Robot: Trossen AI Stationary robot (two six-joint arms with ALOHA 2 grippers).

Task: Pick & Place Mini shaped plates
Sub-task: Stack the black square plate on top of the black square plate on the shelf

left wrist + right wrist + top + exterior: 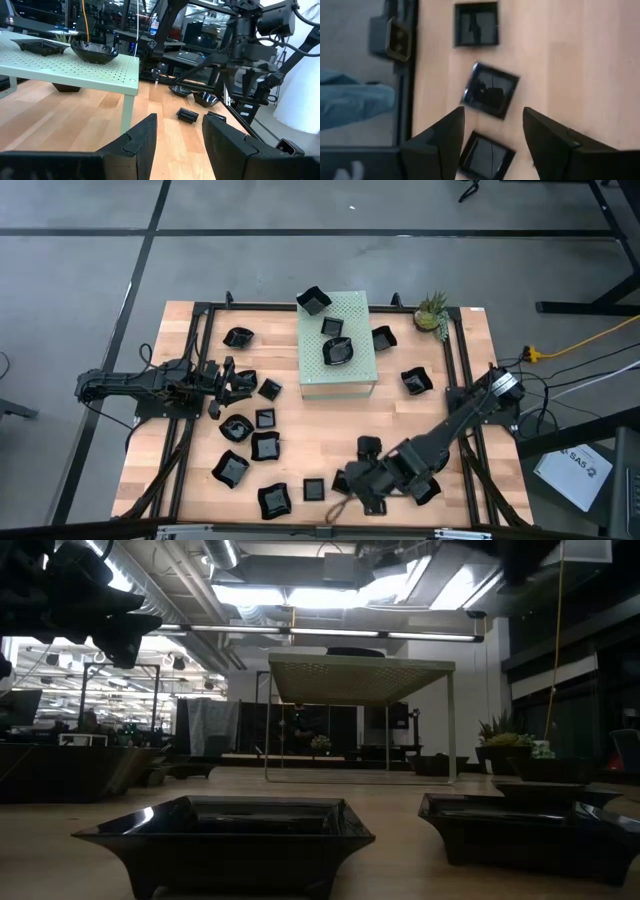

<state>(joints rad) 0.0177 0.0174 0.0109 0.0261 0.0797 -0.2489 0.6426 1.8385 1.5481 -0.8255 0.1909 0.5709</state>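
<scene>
Fingers of the right gripper (492, 132) stand spread and empty above a square plate (490, 90) at the table's near edge, squarely between them. This looks like the approach to a pick; next it must descend and close. The left gripper (177, 140) waits released near the green box (338, 345).

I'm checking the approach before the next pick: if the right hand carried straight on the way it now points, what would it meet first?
Probably the tilted square plate lying on the table straight ahead between the open fingers of the right hand. Another plate sits nearer, low between the fingers, so depth is unclear.
</scene>
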